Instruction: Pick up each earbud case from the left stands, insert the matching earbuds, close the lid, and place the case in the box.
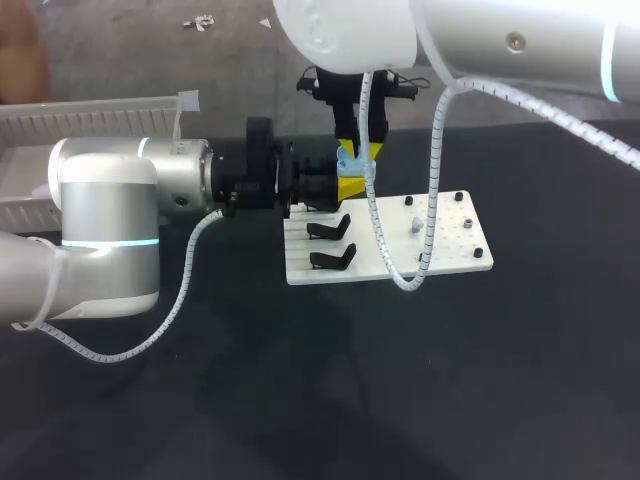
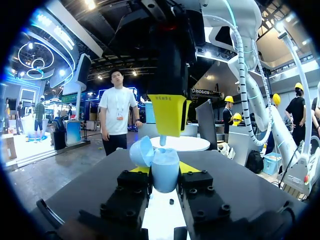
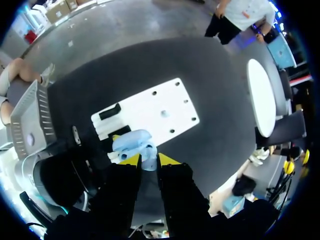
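Left jaws clamp the open case (image 2: 165,175) steady so right jaws, just above, can seat their pinched earbud (image 2: 162,140).

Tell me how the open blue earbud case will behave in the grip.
The earbud case looks smooth and rounded, so it may slip or twist in the left gripper if pressed from above. Its open lid stands to one side and would probably swing if bumped. It seems small and light, likely rigid plastic.
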`<state>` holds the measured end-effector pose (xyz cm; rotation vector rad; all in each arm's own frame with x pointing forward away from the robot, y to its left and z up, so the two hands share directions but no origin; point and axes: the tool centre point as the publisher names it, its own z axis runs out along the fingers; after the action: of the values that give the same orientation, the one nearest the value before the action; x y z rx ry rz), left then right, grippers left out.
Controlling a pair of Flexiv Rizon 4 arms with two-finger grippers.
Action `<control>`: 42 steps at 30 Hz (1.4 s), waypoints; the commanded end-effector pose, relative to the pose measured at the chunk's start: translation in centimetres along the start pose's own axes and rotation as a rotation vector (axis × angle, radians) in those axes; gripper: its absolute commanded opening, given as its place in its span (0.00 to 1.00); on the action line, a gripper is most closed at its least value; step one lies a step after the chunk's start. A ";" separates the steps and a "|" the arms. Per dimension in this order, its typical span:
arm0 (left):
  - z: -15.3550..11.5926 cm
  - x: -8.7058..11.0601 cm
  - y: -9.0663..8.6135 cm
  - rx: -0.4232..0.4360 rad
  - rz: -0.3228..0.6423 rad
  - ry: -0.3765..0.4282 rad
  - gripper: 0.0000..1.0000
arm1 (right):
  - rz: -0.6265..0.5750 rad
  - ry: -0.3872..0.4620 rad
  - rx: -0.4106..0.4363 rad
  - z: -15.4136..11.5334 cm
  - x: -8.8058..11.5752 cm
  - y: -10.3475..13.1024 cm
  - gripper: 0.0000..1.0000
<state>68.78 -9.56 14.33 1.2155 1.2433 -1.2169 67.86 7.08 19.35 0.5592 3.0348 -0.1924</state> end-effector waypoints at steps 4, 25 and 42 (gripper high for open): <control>0.0 0.1 0.0 -0.003 0.003 -0.003 0.00 | -0.003 0.008 0.005 0.1 0.0 0.1 0.00; 0.0 0.1 0.0 -0.003 0.003 -0.003 0.00 | -0.005 0.006 0.005 0.4 -0.3 0.2 0.00; 0.0 0.1 0.0 -0.003 0.003 -0.003 0.00 | -0.004 0.015 0.002 0.9 -0.3 0.3 0.00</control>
<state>68.78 -9.56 14.33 1.2155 1.2434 -1.2168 68.11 7.03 18.52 0.5579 3.0476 -0.1901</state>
